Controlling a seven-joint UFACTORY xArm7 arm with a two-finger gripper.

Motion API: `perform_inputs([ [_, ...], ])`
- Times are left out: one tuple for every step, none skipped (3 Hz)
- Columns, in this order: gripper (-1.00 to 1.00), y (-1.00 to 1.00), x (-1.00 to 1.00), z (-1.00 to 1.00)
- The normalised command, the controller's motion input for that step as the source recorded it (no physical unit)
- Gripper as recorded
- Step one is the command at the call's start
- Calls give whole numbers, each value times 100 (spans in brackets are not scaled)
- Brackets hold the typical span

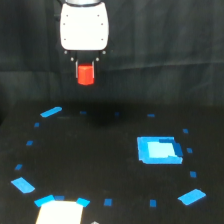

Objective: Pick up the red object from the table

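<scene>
Black matte table point(100, 165) fills the near part of the exterior view, scattered with small blue tape marks point(107, 202), a bright blue rectangle point(159, 150) toward the right and a pale patch point(60, 210) at the near left edge. Farther back and well above that surface, the white gripper point(85, 75) hangs with its fingers closed around the red object point(86, 75), a stubby block clear of the table against the dark curtain point(175, 60). Judging by this, the pick is essentially made, and the next move calls only for a firm hold while the arm steadies.
</scene>
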Motion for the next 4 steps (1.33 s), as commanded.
perform_inputs([
  [-100,5,6,-46],
  [-100,-11,34,-39],
  [-94,7,6,26],
  [-100,0,38,-22],
])
